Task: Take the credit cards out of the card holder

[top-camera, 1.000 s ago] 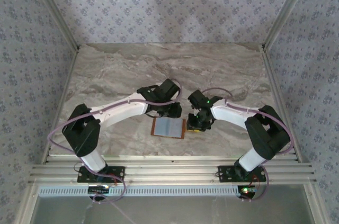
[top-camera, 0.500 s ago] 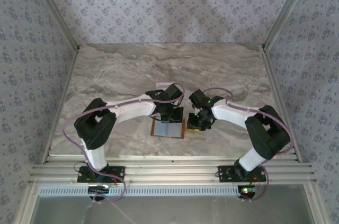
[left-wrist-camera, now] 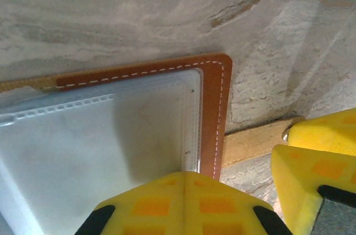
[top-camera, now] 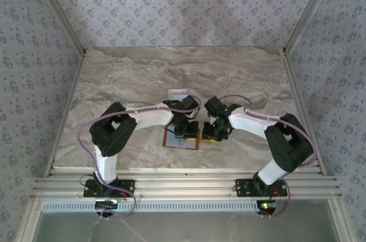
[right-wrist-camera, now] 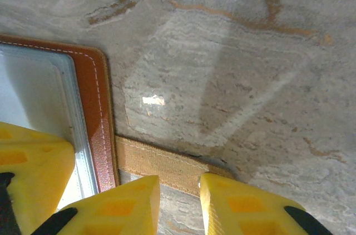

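Note:
The card holder (top-camera: 171,141) lies open and flat near the table's front edge, orange-brown rim (left-wrist-camera: 212,113) around a clear pocket. Under that pocket shows a pale card (left-wrist-camera: 100,146); I cannot tell how many credit cards are inside. My left gripper (left-wrist-camera: 185,175) is shut, its tips together on the pocket's right edge; I cannot tell whether a card is pinched. My right gripper (right-wrist-camera: 179,190) stands open, its fingertips both along the tan side tab (right-wrist-camera: 161,163). One whitish card (top-camera: 176,92) lies on the table beyond the left arm.
Marble tabletop (top-camera: 131,82) with free room at the back and both sides. Patterned walls enclose it, and a metal rail (top-camera: 183,185) runs along the front. The two grippers sit very close together by the wallet's right edge.
The left arm swung in and forward, bringing its gripper down onto the wallet's right side, and the jaws closed. This uncovered the whitish card behind it. The right arm stayed put.

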Available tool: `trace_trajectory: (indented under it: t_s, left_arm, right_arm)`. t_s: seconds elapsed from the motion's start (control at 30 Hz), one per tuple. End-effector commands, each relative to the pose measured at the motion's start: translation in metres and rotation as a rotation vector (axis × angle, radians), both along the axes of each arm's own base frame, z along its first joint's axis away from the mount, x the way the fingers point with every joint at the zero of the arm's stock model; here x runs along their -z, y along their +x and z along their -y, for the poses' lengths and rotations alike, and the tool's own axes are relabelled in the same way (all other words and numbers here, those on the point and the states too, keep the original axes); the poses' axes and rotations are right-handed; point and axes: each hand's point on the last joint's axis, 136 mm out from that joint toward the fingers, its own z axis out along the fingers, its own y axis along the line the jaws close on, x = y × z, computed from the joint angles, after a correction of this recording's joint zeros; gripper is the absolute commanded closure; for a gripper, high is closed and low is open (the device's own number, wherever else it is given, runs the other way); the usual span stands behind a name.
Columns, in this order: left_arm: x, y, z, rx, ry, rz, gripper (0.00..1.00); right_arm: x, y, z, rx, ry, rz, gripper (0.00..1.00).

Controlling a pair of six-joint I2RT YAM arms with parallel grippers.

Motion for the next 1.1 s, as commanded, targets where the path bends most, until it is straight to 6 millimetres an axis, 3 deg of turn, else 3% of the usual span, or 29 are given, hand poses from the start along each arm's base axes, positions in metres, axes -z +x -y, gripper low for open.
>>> trace_trajectory:
  t_s: [0.0, 0.33, 0.57, 1.07]
  left_arm:
    - [0.001, -0.005, -0.007, 0.024, 0.056, -0.016, 0.90]
    - [0.004, -0.004, -0.044, 0.063, 0.233, 0.037, 0.82]
    - [-0.005, 0.000, -0.056, 0.102, 0.305, 0.065, 0.75]
    - [-0.029, 0.014, -0.103, 0.139, 0.539, 0.182, 0.67]
  right_arm:
    - [0.006, -0.003, 0.005, -0.002, -0.019, -0.015, 0.72]
    - [0.005, -0.001, 0.003, -0.004, -0.018, -0.015, 0.72]
    - [0.004, -0.001, 0.004, -0.009, -0.024, -0.015, 0.72]
    - [-0.001, 0.001, 0.004, -0.005, -0.018, -0.007, 0.72]
